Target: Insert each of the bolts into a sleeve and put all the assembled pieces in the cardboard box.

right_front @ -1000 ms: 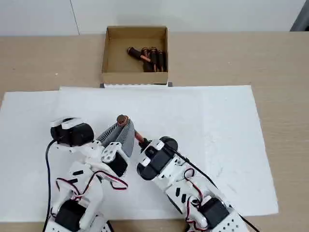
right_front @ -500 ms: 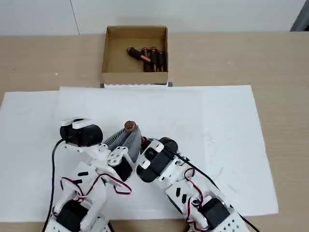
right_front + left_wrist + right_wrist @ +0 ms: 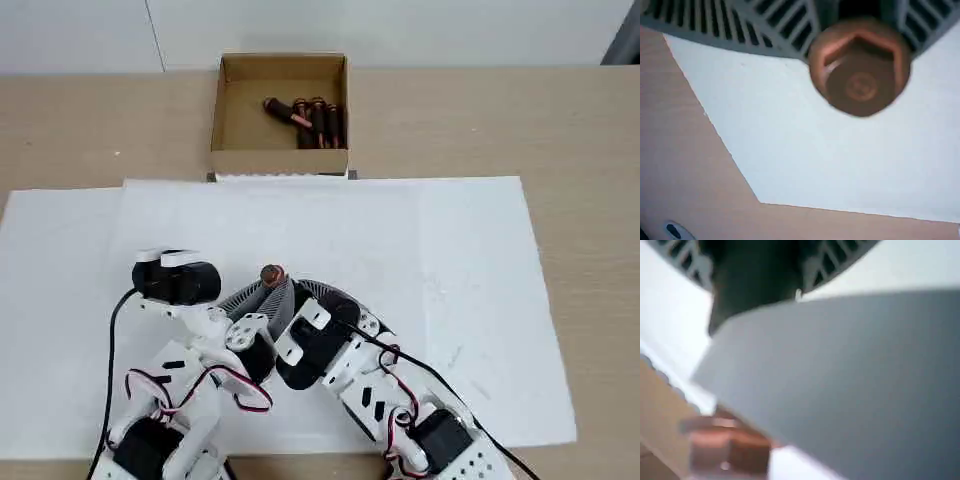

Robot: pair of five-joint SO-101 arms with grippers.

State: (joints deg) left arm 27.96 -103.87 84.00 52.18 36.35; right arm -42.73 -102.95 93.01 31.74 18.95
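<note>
My left gripper (image 3: 268,288) is shut on a copper bolt (image 3: 271,274), whose hex head (image 3: 860,67) fills the left wrist view just below the ribbed grey fingers (image 3: 740,25). My right gripper (image 3: 298,296) presses right up against it from the right, shut on a dark sleeve (image 3: 755,285) held between its ribbed fingers. In the right wrist view the bolt head (image 3: 725,450) sits past a blurred grey finger (image 3: 850,380) of the left gripper. Where bolt and sleeve meet is hidden. The cardboard box (image 3: 228,110) stands at the back, holding several assembled pieces (image 3: 308,120).
Both arms work over a white paper sheet (image 3: 450,260) on the wooden table (image 3: 500,120). The box sits just beyond the sheet's far edge. The sheet is bare to the right and behind the grippers.
The left gripper has carried the bolt to the right and a little nearer the front. The right gripper has turned in against it, so the two now overlap.
</note>
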